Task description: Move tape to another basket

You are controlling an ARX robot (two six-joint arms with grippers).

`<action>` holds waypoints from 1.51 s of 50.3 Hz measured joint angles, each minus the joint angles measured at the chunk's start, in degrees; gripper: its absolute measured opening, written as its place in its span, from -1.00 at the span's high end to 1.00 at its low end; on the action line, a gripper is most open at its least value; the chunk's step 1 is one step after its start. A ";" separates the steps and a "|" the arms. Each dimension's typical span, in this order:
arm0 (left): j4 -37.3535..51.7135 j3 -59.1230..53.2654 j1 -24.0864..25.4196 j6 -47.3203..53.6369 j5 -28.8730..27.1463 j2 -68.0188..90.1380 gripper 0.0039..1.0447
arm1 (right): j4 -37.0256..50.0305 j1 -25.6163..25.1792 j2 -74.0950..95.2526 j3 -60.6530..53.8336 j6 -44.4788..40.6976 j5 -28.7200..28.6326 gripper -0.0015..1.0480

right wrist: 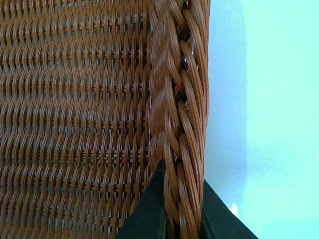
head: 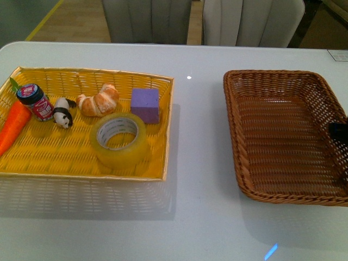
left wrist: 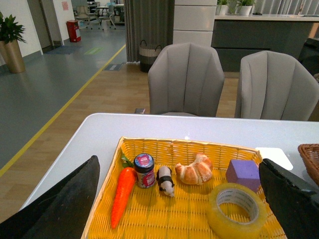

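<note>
Left wrist view: tape (left wrist: 234, 210) lies ahead of the released left hand (left wrist: 179, 167), between its fingers (left wrist: 60, 204)

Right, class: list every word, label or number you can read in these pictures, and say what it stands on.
Nothing is sharp enough to quote.
Small jar: red label, white print, too blurred.
Tape: marks on the white core, too small.
White card at the table corner: print too small.
Wall notice: blurred.
</note>
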 joint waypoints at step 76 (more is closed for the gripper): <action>0.00 0.00 0.00 0.00 0.00 0.00 -0.83 | 53.62 9.90 -39.54 -44.39 6.32 10.97 0.42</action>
